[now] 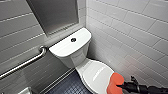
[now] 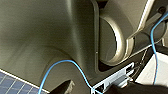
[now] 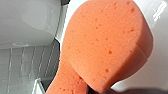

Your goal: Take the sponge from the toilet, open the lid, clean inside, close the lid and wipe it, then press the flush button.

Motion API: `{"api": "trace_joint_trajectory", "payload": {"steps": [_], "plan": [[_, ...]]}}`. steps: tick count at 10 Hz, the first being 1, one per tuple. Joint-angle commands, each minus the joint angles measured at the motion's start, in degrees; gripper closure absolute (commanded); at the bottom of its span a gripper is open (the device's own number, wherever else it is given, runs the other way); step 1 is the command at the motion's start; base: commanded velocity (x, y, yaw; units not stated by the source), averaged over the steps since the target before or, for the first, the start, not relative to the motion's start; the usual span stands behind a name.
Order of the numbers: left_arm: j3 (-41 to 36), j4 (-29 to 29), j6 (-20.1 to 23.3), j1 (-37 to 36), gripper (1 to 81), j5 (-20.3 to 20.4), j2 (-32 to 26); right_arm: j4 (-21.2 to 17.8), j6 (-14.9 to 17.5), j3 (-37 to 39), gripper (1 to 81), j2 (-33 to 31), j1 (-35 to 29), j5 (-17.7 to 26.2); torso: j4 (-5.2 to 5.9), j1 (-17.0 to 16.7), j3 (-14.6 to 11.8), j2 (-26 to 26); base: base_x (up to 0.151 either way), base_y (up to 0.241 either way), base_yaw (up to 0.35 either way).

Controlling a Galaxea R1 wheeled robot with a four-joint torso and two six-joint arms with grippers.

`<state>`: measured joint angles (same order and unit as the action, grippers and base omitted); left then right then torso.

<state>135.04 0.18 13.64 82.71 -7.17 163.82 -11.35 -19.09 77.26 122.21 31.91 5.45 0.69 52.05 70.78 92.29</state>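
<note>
Jaws of the right gripper (image 1: 121, 86) are closed onto the sponge (image 1: 115, 82), pinching its narrow middle so that the orange-red pad stands out beyond them, a rounded lobe on either side. In the right wrist view the sponge (image 3: 107, 45) looms large, its pitted face plain to see, with glossy white behind it. The black arm comes in from the lower right corner of the head view, and the sponge sits at the lower right, over the near right edge of the lid (image 1: 96, 75). Whether pad and lid touch, I cannot tell.

The lid is down, shut over the bowl, white and shiny with a streak of reflected light. Behind it, toward the middle of the frame, rises the tank of the toilet (image 1: 75, 56), and in the middle of the flat tank top sits the flush button (image 1: 73, 39), small, dark and round.

White tiled wall (image 1: 130, 30) fills the right side, close beside the toilet. At the left a metal grab bar (image 1: 25, 63) slants along the grey tiled wall. A dark, tiled floor (image 1: 70, 86) shows at the bottom, left of the bowl.

How the left arm's jaws stand I cannot tell; its wrist view shows grey curved robot casing with a thin blue cable (image 2: 67, 62) looping across it.
</note>
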Motion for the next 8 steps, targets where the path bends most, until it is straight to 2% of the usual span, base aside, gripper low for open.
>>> {"api": "trace_joint_trajectory", "payload": {"steps": [1,4,8], "plan": [[-0.91,-0.09,0.42,1.18,1.0,-5.49,-0.15,-1.66,-0.07,7.54,81.1,4.38,-11.11,14.15,0.0,0.0,0.0,0.0,0.0,0.0,0.0],[-0.91,-0.18,0.42,1.09,1.0,-5.49,-0.33,-1.05,-0.16,18.32,81.1,14.82,-16.83,22.04,0.0,0.0,0.0,0.0,0.0,0.0,0.0],[-0.91,-0.18,0.42,1.18,1.0,-5.49,-0.33,0.89,-0.16,28.72,81.1,26.36,-20.61,26.28,0.0,0.0,0.0,-0.02,0.0,0.0,0.0]]}}
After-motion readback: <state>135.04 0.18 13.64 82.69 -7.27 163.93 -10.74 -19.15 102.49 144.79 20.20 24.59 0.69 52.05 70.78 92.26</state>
